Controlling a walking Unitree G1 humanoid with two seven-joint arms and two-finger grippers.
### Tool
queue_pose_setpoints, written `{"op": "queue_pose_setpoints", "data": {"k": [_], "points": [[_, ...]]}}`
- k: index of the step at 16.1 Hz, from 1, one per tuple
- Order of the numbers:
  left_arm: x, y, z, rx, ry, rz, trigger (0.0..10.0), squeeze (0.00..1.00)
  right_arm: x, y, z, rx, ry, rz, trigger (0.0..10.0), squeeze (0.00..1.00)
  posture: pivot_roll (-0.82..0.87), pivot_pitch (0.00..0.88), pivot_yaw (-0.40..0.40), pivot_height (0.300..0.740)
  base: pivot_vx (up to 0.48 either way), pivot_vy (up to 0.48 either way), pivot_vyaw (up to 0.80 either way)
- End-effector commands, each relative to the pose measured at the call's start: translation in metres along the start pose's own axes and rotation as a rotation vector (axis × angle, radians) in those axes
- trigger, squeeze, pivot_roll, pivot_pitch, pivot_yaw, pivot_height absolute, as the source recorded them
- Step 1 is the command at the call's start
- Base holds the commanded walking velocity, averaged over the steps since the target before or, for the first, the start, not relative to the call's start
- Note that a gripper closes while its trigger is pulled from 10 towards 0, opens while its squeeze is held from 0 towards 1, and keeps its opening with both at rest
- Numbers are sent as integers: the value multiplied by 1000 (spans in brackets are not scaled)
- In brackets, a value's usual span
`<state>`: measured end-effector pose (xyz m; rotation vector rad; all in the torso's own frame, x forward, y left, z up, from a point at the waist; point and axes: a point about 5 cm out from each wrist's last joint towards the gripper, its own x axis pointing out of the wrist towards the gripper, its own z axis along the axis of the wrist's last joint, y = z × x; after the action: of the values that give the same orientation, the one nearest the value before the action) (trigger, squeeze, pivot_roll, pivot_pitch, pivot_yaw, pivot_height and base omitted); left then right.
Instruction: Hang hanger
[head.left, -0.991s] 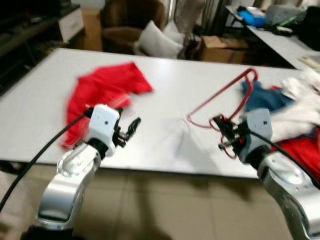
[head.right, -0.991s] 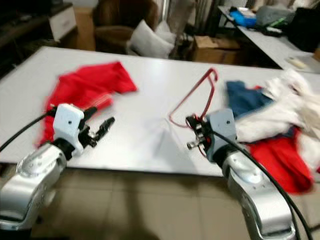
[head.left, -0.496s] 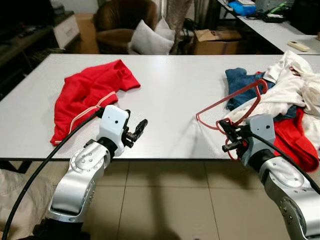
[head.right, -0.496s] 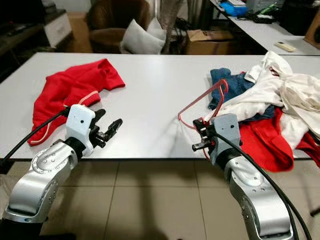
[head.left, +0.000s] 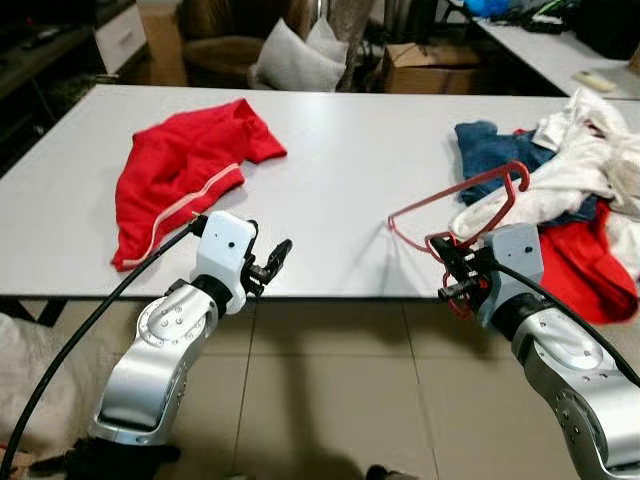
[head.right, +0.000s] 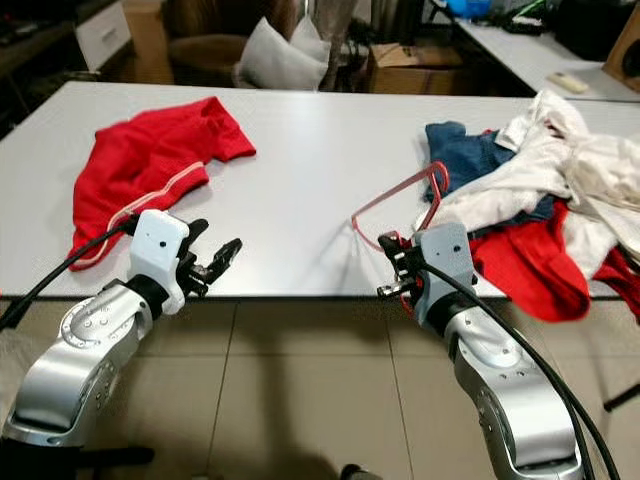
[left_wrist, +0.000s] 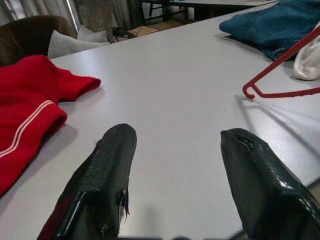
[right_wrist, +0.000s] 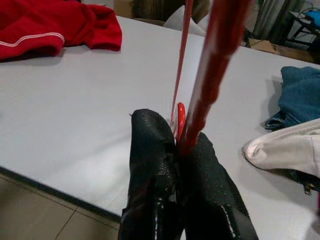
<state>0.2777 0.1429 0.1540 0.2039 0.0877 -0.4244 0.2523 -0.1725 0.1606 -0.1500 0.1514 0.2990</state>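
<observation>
The right gripper (head.left: 447, 270) is clamped tight on the red hanger (head.left: 460, 200), its two black fingers (right_wrist: 150, 165) pinched together on a thin rod at the near corner of the frame, just past the table's front edge. From that hold the hanger slants up and away toward one o'clock, its hook over the blue jeans (head.left: 490, 150) and the white garment (head.left: 560, 175); only its far corner seems to reach down near the white table (head.left: 340, 150), though contact cannot be told. It looks like a thin, light, stiff wire frame, probably smooth and apt to swivel in a pinch this far from the hook, so a grip nearer the hook or at a bend would likely steady it for hanging. The left gripper (head.left: 268, 265) is spread wide and holds nothing, hovering at the table's front edge at about eight o'clock from the hanger. A red shirt (head.left: 180, 170) lies flat on the table toward eleven o'clock of that gripper, and a red cloth (head.left: 585, 265) lies at three o'clock of the hanger.
</observation>
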Motion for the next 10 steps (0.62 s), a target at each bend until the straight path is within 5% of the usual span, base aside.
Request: {"op": "queue_pose_setpoints", "data": {"k": [1,10], "points": [[-1,0,2,7,-3,-2,10000,0,0,-2,0,-17,2,-6,10000,0,-147,0,3,740,-240,0,0],[0,5,3,26,-5,-6,10000,0,0,-1,5,-82,13,28,10000,0,-156,0,7,740,0,0,0]]}}
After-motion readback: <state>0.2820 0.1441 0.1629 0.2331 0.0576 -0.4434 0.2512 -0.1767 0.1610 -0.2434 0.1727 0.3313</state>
